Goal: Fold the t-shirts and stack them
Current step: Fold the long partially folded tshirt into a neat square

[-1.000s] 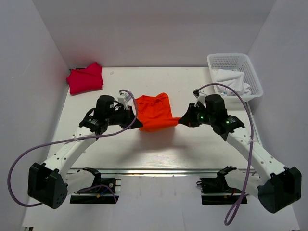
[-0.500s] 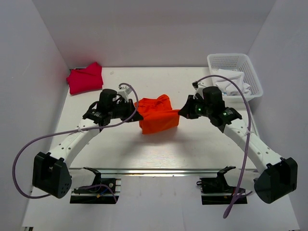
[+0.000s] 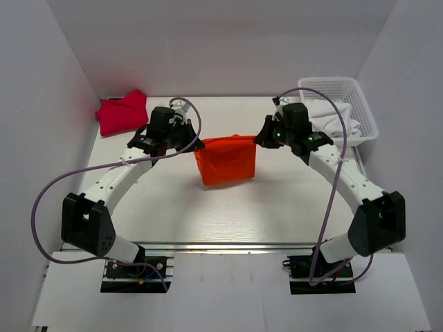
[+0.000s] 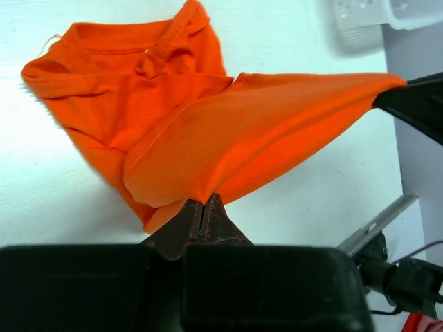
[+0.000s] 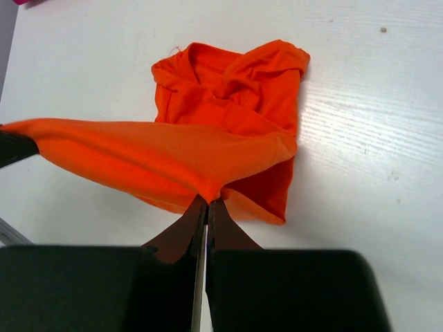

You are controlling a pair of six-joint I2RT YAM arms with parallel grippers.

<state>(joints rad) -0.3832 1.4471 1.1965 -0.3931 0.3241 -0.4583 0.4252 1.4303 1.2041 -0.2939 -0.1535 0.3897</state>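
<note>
Counting two shirts outside the basket: the orange shirt [image 3: 225, 162] lies mid-table [image 3: 277, 207], its raised edge stretched taut between two grippers; the pink shirt [image 3: 123, 112] sits bunched at the far left corner. The left gripper [image 3: 199, 144] pinches that edge's left end and the right gripper [image 3: 257, 140] its right end, both jaws closed on fabric. One basket [image 3: 339, 81] stands far right.

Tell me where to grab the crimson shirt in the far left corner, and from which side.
Likely pinch the crimson t-shirt at its near right edge, coming from the table side: it lies bunched in the corner, with walls close behind and left.
</note>
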